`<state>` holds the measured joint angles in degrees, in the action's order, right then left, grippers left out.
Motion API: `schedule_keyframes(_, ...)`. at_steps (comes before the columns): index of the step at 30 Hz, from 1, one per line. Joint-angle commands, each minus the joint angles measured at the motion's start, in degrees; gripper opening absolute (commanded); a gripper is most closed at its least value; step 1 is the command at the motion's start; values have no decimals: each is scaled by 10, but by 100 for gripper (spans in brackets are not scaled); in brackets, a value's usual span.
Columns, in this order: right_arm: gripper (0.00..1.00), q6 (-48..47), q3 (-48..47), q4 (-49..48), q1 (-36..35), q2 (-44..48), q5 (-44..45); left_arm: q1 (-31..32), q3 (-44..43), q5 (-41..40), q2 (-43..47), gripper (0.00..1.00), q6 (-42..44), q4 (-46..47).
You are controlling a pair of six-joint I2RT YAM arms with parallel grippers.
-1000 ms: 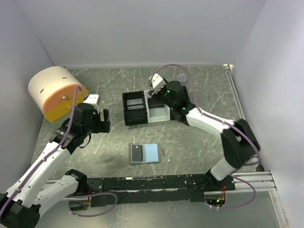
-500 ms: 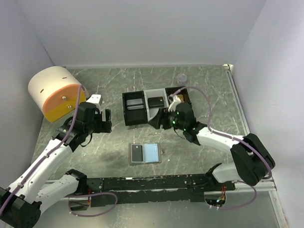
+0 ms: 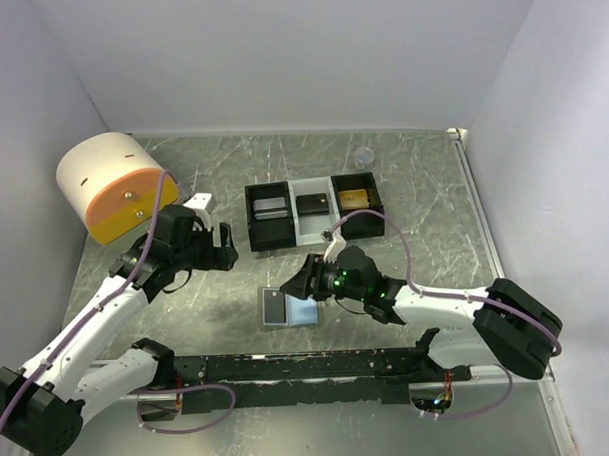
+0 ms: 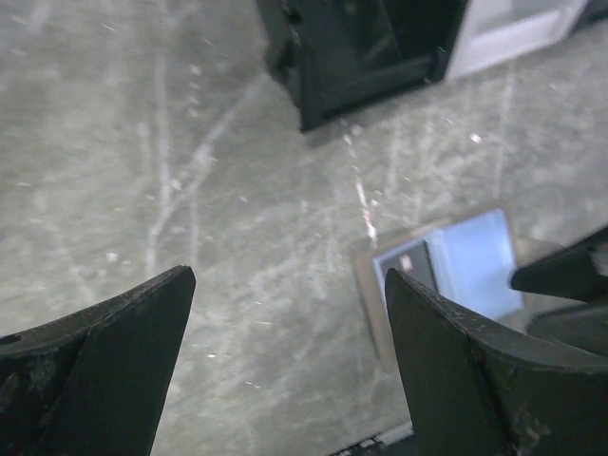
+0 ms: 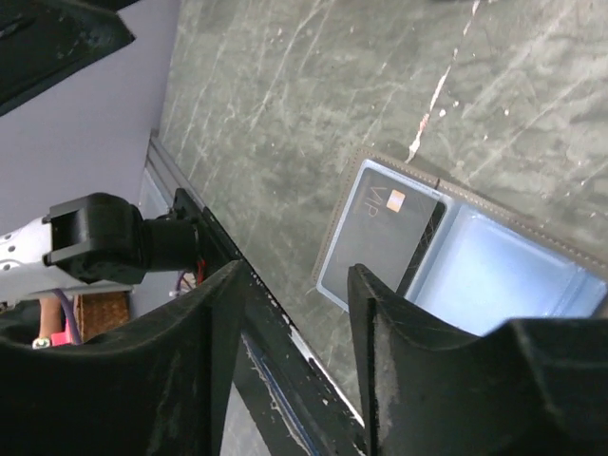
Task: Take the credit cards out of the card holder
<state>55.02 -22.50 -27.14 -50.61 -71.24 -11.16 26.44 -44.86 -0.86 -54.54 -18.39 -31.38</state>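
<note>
Three compartments in a row on the black-and-white tray (image 3: 250, 218), past table centre toward 12 o'clock: a grey-faced card (image 3: 272, 211) in the black one at the 9 o'clock end, a black card (image 3: 313, 202) in the white middle one, a gold card (image 3: 353, 197) in the black one at the 3 o'clock end. At 6 o'clock of the tray and apart from it, the card holder (image 3: 305, 310), lying flat and open on the table (image 3: 434, 213), grey border, pale blue lining. Holds one dark card (image 5: 385, 237) in the leaf at 9 o'clock, with pale letters and a small orange square on its face; shows only bare blue lining in the leaf at 3 o'clock. Over the holder's 12 o'clock edge, the right gripper (image 5: 296, 285), reaching in from 3 o'clock, fingers (image 5: 204, 361) parted with nothing between them. Not touching the holder but hanging above it. At 9 o'clock of the tray, the left gripper (image 4: 290, 285), jaws spread wide and empty above bare table. In the top view, part of the holder's 12 o'clock edge hidden under the right gripper; in both wrist views, the blue leaf cut off by a dark finger. Toward 10 o'clock, a white drum (image 3: 108, 185) with an orange face. Near the back wall at 1 o'clock, a small clear round thing (image 3: 363, 157), too small to make out.
</note>
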Motion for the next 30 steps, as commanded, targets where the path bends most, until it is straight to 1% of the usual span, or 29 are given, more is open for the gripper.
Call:
schedule_keyframes(1,44,59,13,-20,-34,-21,79,-3,46,158,2,90,-62,59)
schedule_keyframes(3,42,67,18,-31,-41,-33,80,2,67,198,0,83,-91,80)
schedule_keyframes(7,39,66,16,-38,-51,-61,77,25,104,220,23,80,-140,116)
schedule_keyframes(10,38,75,16,-59,-53,-83,70,39,125,235,32,77,-161,139)
schedule_keyframes(18,37,84,8,-79,-62,-137,66,85,150,223,0,68,-192,177)
schedule_keyframes(24,37,82,9,-56,-62,-166,74,110,159,213,-24,62,-201,198)
schedule_keyframes(26,37,81,12,-45,-62,-167,81,121,161,210,-34,58,-202,207)
schedule_keyframes(28,37,86,25,-54,-62,-159,89,131,163,205,-46,57,-201,210)
schedule_keyframes(30,36,91,36,-60,-62,-157,100,138,165,203,-59,54,-202,216)
